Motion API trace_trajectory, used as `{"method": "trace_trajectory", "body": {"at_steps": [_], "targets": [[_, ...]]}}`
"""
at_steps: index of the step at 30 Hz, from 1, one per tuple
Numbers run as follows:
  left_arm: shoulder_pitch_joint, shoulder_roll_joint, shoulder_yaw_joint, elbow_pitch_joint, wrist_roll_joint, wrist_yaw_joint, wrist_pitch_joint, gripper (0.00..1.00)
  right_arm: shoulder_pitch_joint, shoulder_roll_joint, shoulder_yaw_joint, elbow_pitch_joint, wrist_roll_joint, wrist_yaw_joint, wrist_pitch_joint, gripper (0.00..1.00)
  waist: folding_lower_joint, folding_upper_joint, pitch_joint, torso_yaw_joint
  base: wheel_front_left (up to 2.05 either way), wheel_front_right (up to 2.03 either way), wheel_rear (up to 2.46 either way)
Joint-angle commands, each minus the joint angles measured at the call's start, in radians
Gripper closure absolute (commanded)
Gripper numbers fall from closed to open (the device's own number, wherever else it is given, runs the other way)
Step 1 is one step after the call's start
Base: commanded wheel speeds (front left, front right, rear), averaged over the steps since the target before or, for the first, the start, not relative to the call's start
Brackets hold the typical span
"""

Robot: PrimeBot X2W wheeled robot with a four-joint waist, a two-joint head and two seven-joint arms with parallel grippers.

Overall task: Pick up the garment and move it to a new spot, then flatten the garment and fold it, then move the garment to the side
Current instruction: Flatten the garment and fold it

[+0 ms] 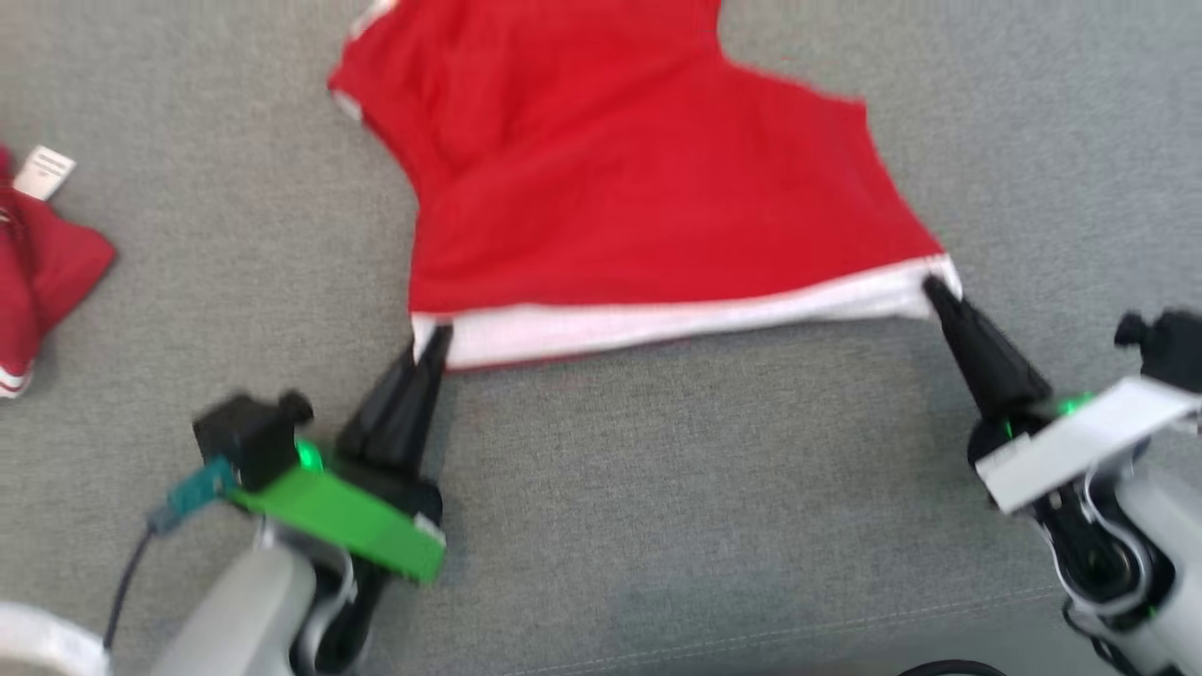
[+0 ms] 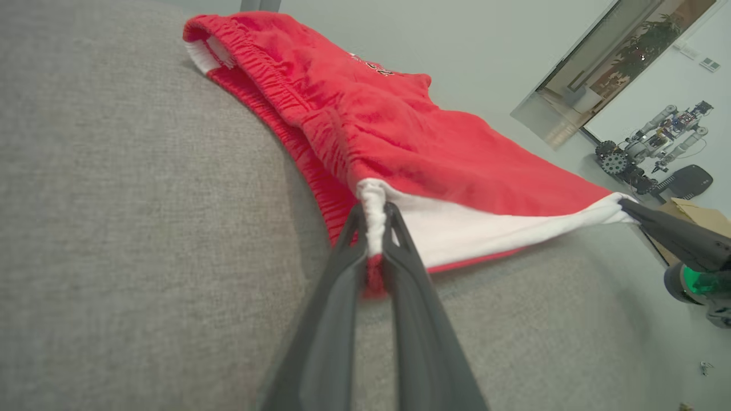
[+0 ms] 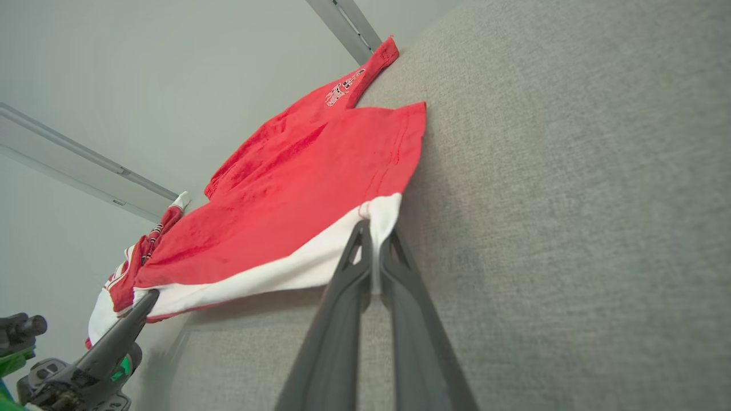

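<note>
On the grey cushion [image 1: 657, 488]: red garment [image 1: 639, 188], spread out.
Left claw [image 1: 437, 340]: pinching garment's left waistband corner.
Right claw [image 1: 932, 286]: pinching garment's right hem corner.
Handling: soft, light, limp; likely best held by corners.

Garment [image 1: 639, 188]: red cloth, matt, faintly fuzzy; white side stripe [image 1: 676, 319]. Cushion [image 1: 657, 488]: grey coarse weave, matt. Left claw [image 1: 433, 342], right claw [image 1: 935, 288]: smooth black plastic, dull sheen. Bracket [image 1: 347, 521], 7 o'clock: green plastic.
</note>
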Motion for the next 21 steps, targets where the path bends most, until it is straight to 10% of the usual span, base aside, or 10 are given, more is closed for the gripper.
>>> {"method": "trace_trajectory", "body": {"at_steps": [1,13,21], "targets": [[0.027,0.006,0.006,-0.007,0.0,0.007,0.0,1.0,0.024,-0.006,0.002,-0.007,0.007,0.0,0.002,1.0,0.0001,-0.0001,-0.112,0.002,0.0,0.0,0.0],[0.455,-0.033,0.026,-0.315,-0.089,0.098,0.015,1.0,0.447,-0.162,-0.131,-0.274,0.045,-0.001,-0.003,1.0,0.0001,-0.0001,-0.135,0.017,0.0,0.0,0.0],[0.327,-0.031,0.027,-0.406,-0.143,0.094,0.132,1.0,0.242,-0.122,-0.192,-0.292,-0.007,0.0,0.123,1.0,0.0001,-0.0001,-0.006,0.045,0.0,0.0,0.0]]}}
